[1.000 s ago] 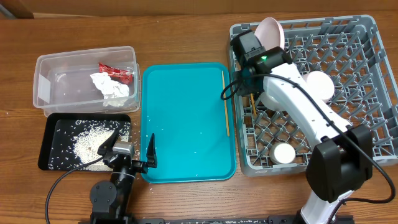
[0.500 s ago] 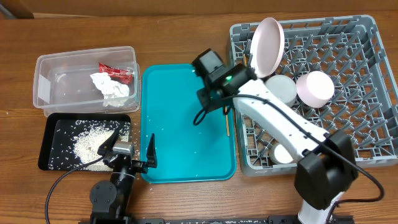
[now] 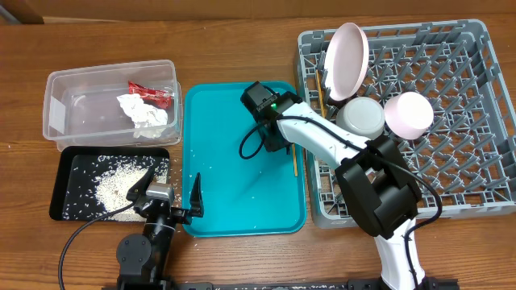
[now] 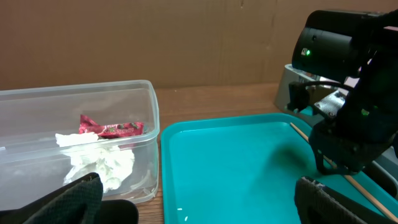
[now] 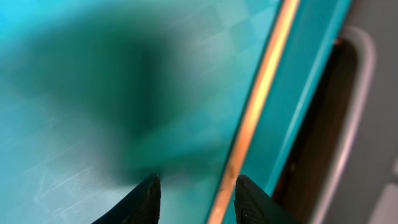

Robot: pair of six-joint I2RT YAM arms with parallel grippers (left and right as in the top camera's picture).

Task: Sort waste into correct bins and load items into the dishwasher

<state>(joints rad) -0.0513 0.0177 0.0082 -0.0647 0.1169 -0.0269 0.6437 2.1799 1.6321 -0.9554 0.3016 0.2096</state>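
Back from the rack (image 3: 484, 121), the right gripper (image 5: 198, 198) now straddles the last chopstick (image 5: 261, 93) on the teal tray (image 3: 234, 201), jaws half-open and empty. Plate (image 3: 347, 60) and bowls (image 3: 364, 117) are racked, and napkin (image 3: 143, 113) and packet (image 3: 151, 93) lie in the tub (image 3: 64, 89). Only this stick seems left, while the left gripper (image 3: 173, 184) sits wide open.

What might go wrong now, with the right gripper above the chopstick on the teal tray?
1. The chopstick lies close against the raised edge of the teal tray and off-centre in the open right gripper; closing might nudge it away.
2. One fingertip may catch that edge on descending.
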